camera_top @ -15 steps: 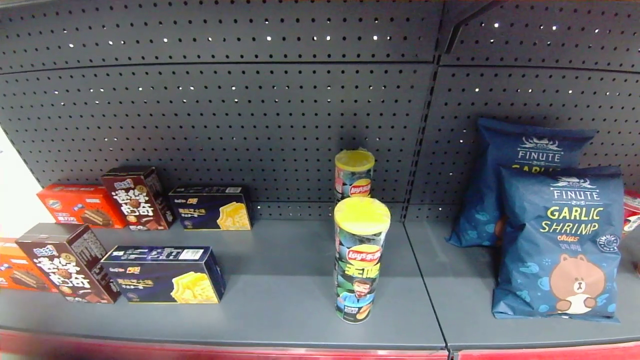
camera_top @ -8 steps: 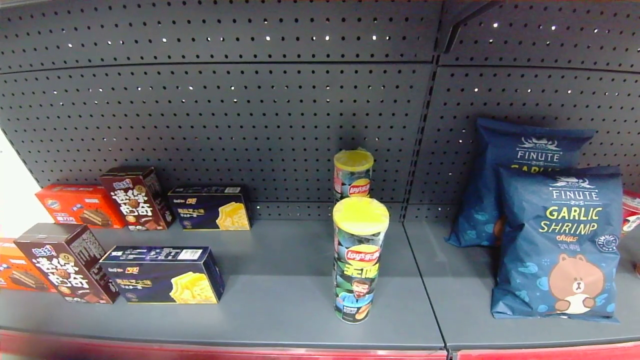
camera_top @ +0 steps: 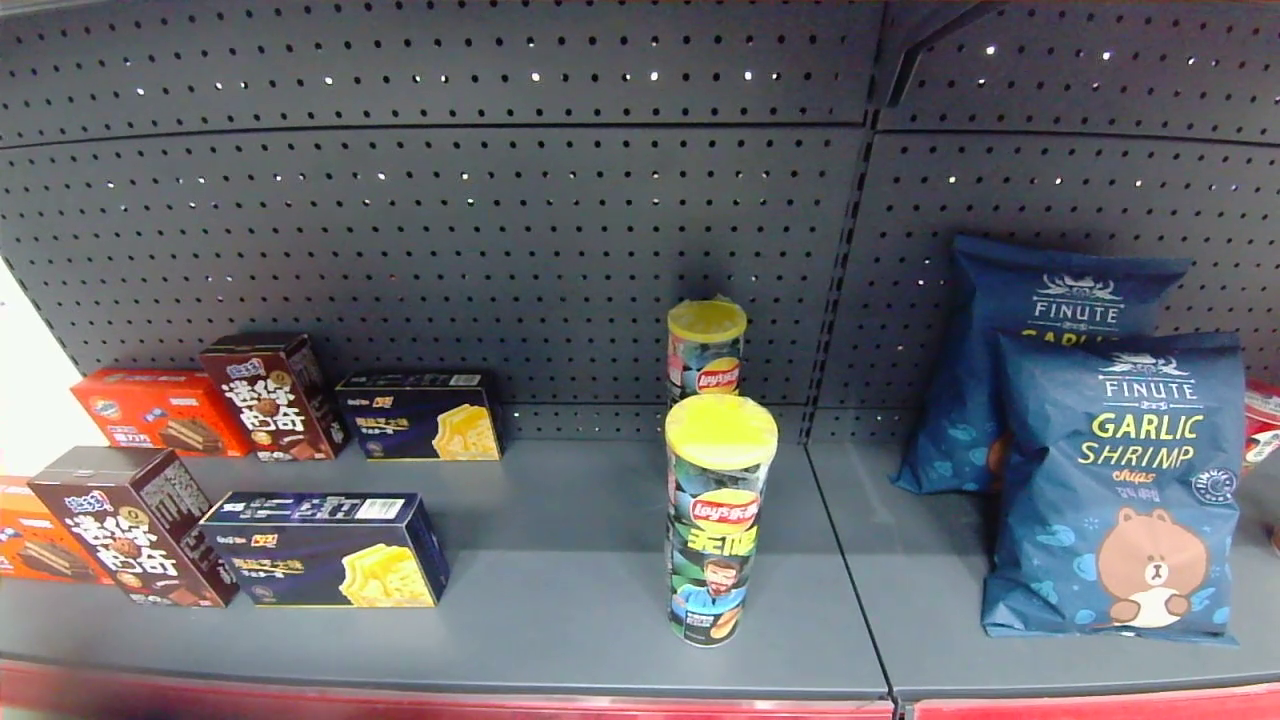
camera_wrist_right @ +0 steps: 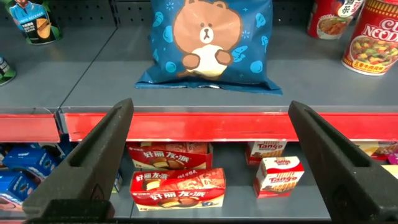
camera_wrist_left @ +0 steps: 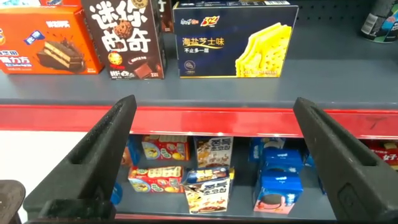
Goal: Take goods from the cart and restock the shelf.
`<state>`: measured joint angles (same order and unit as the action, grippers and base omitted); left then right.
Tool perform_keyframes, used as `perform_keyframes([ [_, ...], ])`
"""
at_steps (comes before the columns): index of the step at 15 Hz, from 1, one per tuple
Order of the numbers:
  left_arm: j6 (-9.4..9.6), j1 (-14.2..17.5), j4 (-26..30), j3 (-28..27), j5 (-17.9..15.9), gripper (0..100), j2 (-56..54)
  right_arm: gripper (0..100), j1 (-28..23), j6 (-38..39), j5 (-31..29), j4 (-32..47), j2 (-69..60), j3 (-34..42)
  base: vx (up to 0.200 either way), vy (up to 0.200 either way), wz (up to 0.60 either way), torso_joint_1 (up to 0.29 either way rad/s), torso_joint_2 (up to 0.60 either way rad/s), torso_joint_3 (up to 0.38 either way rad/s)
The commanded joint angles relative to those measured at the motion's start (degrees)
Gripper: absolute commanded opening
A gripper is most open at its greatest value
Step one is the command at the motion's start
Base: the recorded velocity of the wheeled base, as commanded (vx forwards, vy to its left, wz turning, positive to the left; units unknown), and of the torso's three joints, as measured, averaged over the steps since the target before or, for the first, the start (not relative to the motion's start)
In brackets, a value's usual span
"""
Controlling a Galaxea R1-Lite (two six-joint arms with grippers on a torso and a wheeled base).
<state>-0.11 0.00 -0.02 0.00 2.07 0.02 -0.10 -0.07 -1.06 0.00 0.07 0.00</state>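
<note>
The grey shelf (camera_top: 560, 560) holds two yellow-lidded chip cans, one at the front (camera_top: 720, 520) and one behind it (camera_top: 706, 350). Left of them lie navy cracker boxes (camera_top: 325, 550), brown cookie boxes (camera_top: 130, 525) and orange cake boxes (camera_top: 160, 410). Blue garlic shrimp chip bags (camera_top: 1120, 490) lean at the right. My left gripper (camera_wrist_left: 214, 155) is open and empty, just in front of the shelf's red edge (camera_wrist_left: 205, 118), below the navy cracker box (camera_wrist_left: 233, 40). My right gripper (camera_wrist_right: 211, 162) is also open and empty, in front of the bear-printed bag (camera_wrist_right: 208, 40).
A perforated back panel (camera_top: 450, 250) rises behind the goods. Between the cracker boxes and the cans the shelf is bare. A lower shelf (camera_wrist_left: 205, 180) holds more snack boxes. Cup noodles (camera_wrist_right: 373, 34) stand right of the bag.
The whole head view has shifted very slightly; the goods on the shelf stand as before.
</note>
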Motion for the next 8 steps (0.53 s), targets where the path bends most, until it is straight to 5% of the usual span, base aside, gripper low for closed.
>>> perform_keyframes([
  [1, -0.07, 0.0, 0.0, 0.0, 0.0, 100, 0.0, 100, 0.0, 0.0, 0.0, 0.0, 0.1, 0.0, 0.0, 0.0, 0.0, 0.0, 0.0, 0.0],
  [8, -0.07, 0.0, 0.0, 0.0, -0.1, 100, 0.0, 100, 0.0, 0.0, 0.0, 0.0, 0.2, 0.0, 0.0, 0.0, 0.0, 0.0, 0.0, 0.0],
])
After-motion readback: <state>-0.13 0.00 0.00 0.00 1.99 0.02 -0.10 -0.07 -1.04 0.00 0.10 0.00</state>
